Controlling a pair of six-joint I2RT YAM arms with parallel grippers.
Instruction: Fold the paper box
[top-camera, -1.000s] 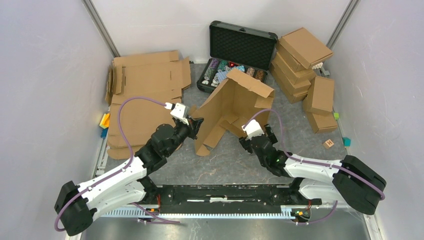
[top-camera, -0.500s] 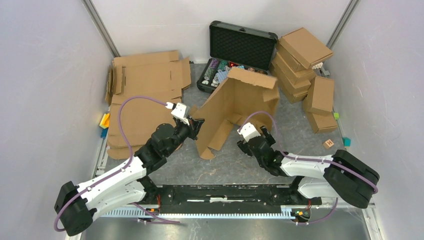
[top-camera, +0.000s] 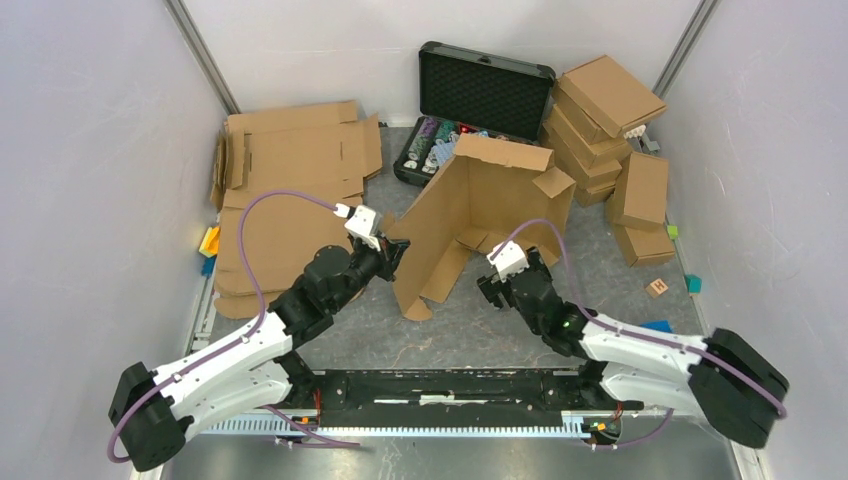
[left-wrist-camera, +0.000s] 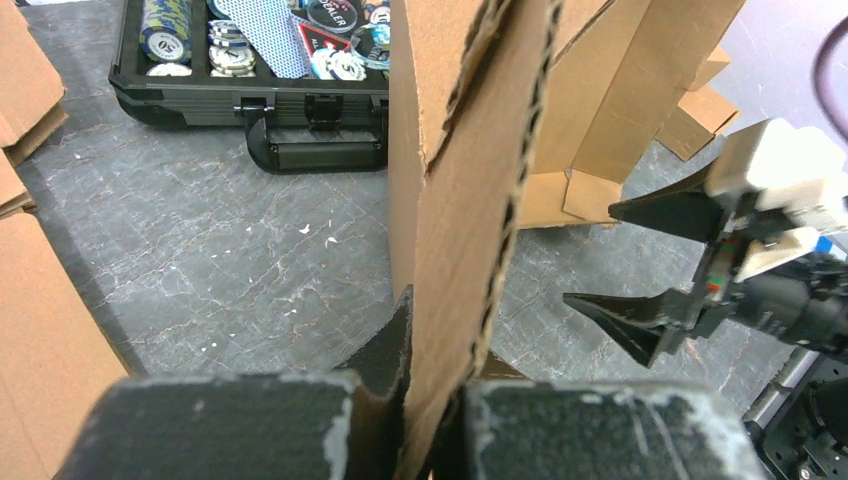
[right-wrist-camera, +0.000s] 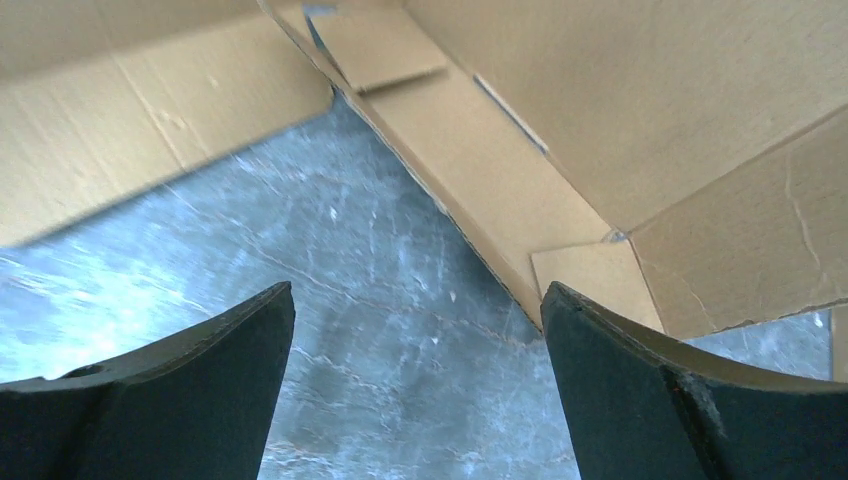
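Centre of the top view: box (top-camera: 480, 205), propped on edge on the table (top-camera: 470, 330), panels in an open V toward the bottom of the frame, flaps loose at its upper right corner. Left gripper (top-camera: 396, 255) pinched tight on the box's left-hand edge, cardboard squeezed between the fingers in the left wrist view. Right gripper (top-camera: 488, 290) spread wide, gripping nothing, low inside the V, just short of the inner flaps. Behind the box, upper centre: open black case (top-camera: 485, 90). Upper left: flat cardboard sheets (top-camera: 290, 165). Upper right: stacked folded boxes (top-camera: 600, 120).
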